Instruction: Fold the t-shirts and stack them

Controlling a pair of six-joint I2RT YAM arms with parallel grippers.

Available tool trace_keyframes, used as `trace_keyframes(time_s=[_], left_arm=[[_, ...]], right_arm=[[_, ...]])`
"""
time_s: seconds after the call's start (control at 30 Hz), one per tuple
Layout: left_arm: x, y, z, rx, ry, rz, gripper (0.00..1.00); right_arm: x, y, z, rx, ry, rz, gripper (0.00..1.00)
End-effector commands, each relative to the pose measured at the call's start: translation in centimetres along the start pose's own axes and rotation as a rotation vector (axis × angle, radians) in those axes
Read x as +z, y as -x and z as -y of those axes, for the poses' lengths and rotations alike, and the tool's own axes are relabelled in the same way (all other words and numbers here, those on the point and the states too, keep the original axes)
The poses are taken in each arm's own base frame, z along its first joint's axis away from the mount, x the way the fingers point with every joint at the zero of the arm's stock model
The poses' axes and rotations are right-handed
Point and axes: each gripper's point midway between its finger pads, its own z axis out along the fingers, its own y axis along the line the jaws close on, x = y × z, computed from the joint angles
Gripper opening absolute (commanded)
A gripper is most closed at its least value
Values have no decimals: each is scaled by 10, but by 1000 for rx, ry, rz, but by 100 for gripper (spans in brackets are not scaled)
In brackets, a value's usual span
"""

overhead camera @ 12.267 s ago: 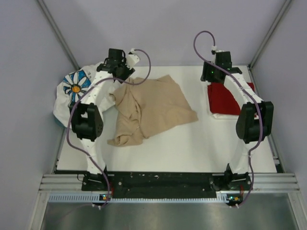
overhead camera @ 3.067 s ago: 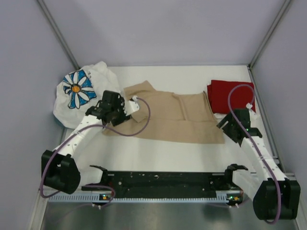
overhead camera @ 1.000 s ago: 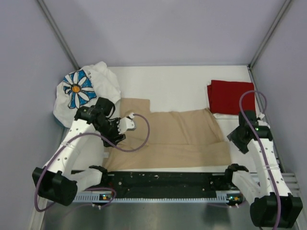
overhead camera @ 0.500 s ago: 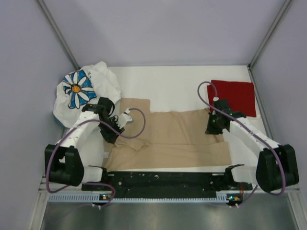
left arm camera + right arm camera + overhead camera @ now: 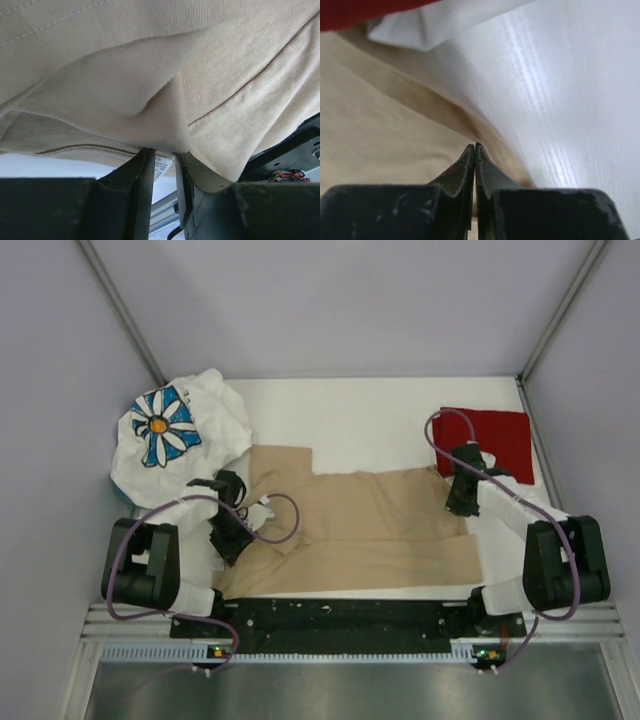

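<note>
The tan t-shirt [image 5: 370,525] lies spread flat across the near half of the table. My left gripper [image 5: 228,538] is at its left edge. In the left wrist view the jaws [image 5: 164,152] stand narrow, with a pucker of tan cloth [image 5: 150,65] and a care label showing at their tips. My right gripper [image 5: 458,502] is at the shirt's right edge, its jaws [image 5: 474,145] pressed together where a ridge of tan cloth [image 5: 380,115] ends. The folded dark red t-shirt [image 5: 495,440] lies at the back right. At the back left the daisy t-shirt [image 5: 165,430] sits crumpled.
The white table [image 5: 370,410] is walled on three sides. The black base rail [image 5: 350,625] runs along the near edge, just below the tan shirt's hem. A white cloth edge [image 5: 445,20] sticks out from under the red shirt [image 5: 360,10].
The right gripper has closed over the last second. The right arm swung in from the table's right side to the tan shirt's right edge. The left gripper shifted slightly along the left edge.
</note>
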Motion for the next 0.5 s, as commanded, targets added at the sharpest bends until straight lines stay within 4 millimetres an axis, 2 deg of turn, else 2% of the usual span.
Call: trace_keyframes(time_s=[0.0,0.13,0.2,0.27,0.33,0.37,0.43,0.47], left_arm=[[18,-6,-8,0,40,-4,29],[15,-11,-4,13,37,-8,30],[14,-14,-4,15,49,-12,31],[13,-16,-3,18,51,-14,32],[10,-15,-1,13,49,-5,32],[8,-15,-1,11,49,-2,32],[3,-14,-1,9,59,10,33],[1,-14,-3,8,69,14,33]], right_arm=[[-5,24,36,162,-57,134,0],[6,29,68,271,-98,106,0],[3,36,81,326,-115,132,0],[-5,47,85,346,-107,177,0],[-19,58,72,326,-18,222,0],[-28,63,59,291,34,252,0],[-50,76,27,176,160,357,0],[-61,77,-1,87,256,396,0]])
